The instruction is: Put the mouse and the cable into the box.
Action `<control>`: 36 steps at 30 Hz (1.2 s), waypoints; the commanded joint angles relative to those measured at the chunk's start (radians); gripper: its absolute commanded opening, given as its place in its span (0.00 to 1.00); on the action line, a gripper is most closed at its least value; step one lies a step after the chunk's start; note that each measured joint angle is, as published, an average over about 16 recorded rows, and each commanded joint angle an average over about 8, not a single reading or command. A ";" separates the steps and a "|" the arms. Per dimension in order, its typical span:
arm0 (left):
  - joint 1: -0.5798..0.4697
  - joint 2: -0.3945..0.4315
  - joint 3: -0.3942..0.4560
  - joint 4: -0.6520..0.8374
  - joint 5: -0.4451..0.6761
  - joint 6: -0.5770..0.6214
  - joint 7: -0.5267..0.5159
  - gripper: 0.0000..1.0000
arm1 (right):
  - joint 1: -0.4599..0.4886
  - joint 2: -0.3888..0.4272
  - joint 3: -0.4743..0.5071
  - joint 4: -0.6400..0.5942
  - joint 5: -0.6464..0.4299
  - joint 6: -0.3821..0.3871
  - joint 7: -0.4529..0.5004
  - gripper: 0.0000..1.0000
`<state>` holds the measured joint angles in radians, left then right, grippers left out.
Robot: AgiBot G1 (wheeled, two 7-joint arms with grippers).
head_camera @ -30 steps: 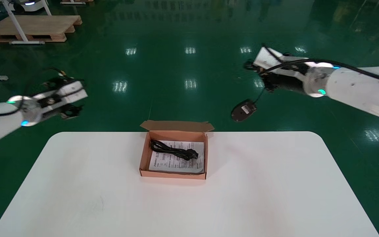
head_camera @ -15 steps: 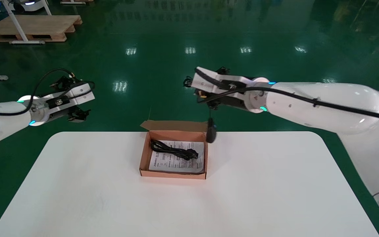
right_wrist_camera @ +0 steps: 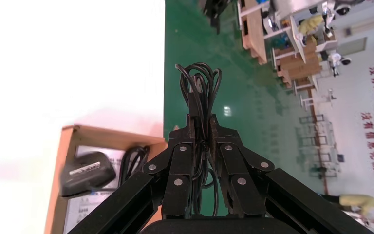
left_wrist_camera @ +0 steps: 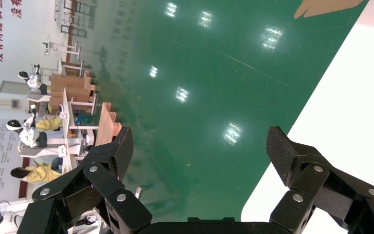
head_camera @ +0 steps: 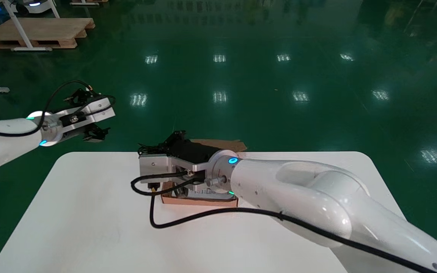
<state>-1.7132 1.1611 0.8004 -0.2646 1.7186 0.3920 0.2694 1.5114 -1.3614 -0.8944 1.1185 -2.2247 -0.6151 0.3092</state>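
My right gripper [right_wrist_camera: 200,122] is shut on the coiled bundle of the mouse cable [right_wrist_camera: 199,90], which sticks out past the fingertips. The black mouse [right_wrist_camera: 86,171] hangs by its cable above the brown cardboard box [right_wrist_camera: 64,146], which holds a printed leaflet [right_wrist_camera: 85,209] and a second black cable [right_wrist_camera: 134,161]. In the head view the right gripper [head_camera: 167,146] hovers over the box [head_camera: 199,201] at the table's far middle and hides most of its inside. My left gripper [head_camera: 94,133] hangs open and empty past the table's far left corner; the left gripper [left_wrist_camera: 199,151] has only green floor between its fingers.
The white table [head_camera: 89,227] spreads round the box. The box's rear flap [head_camera: 228,144] stands open beyond it. My right arm's black hose [head_camera: 154,212] loops over the table in front of the box. A wooden pallet [head_camera: 36,32] lies far off on the green floor.
My right arm has swung from over the floor at the far right to above the box, carrying the mouse by its cable. The left gripper has drifted slightly towards the table.
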 commanded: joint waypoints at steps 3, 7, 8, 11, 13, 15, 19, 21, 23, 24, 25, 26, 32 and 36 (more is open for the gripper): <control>0.005 -0.006 0.008 -0.017 0.014 0.000 -0.025 1.00 | -0.007 -0.004 -0.063 -0.011 -0.087 0.066 0.097 0.00; 0.009 -0.012 0.015 -0.035 0.029 0.000 -0.051 1.00 | -0.001 -0.002 -0.115 -0.056 -0.167 0.087 0.183 0.03; 0.010 -0.013 0.017 -0.039 0.032 0.000 -0.057 1.00 | -0.002 -0.001 -0.126 -0.063 -0.183 0.088 0.196 0.10; 0.012 -0.018 0.021 -0.049 0.040 0.000 -0.073 1.00 | -0.007 0.000 -0.161 -0.076 -0.229 0.088 0.226 0.48; 0.013 -0.020 0.023 -0.053 0.044 0.000 -0.079 1.00 | -0.011 0.000 -0.175 -0.080 -0.248 0.087 0.236 0.73; 0.014 -0.021 0.024 -0.056 0.047 0.000 -0.082 1.00 | -0.013 0.000 -0.182 -0.082 -0.257 0.087 0.241 0.95; 0.014 -0.021 0.025 -0.057 0.048 0.001 -0.082 1.00 | -0.014 0.001 -0.183 -0.084 -0.259 0.086 0.240 1.00; 0.014 -0.021 0.025 -0.057 0.047 0.001 -0.080 1.00 | -0.013 0.001 -0.180 -0.083 -0.255 0.086 0.238 1.00; 0.014 -0.020 0.024 -0.056 0.046 0.001 -0.079 1.00 | -0.012 0.001 -0.177 -0.083 -0.251 0.086 0.236 1.00; 0.014 -0.020 0.024 -0.055 0.046 0.001 -0.079 1.00 | -0.012 0.001 -0.175 -0.083 -0.250 0.085 0.235 1.00; 0.014 -0.020 0.024 -0.055 0.046 0.001 -0.078 1.00 | -0.011 0.001 -0.174 -0.082 -0.248 0.085 0.234 1.00; 0.014 -0.020 0.024 -0.054 0.045 0.001 -0.078 1.00 | -0.011 0.001 -0.173 -0.082 -0.247 0.085 0.234 1.00; 0.014 -0.019 0.023 -0.052 0.043 0.001 -0.075 1.00 | -0.009 0.001 -0.168 -0.081 -0.240 0.085 0.231 1.00; 0.014 -0.018 0.022 -0.051 0.042 0.001 -0.075 1.00 | -0.010 0.004 -0.163 -0.079 -0.232 0.082 0.228 1.00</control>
<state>-1.6991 1.1426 0.8227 -0.3162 1.7610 0.3927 0.1945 1.4964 -1.3490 -1.0490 1.0419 -2.4371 -0.5442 0.5336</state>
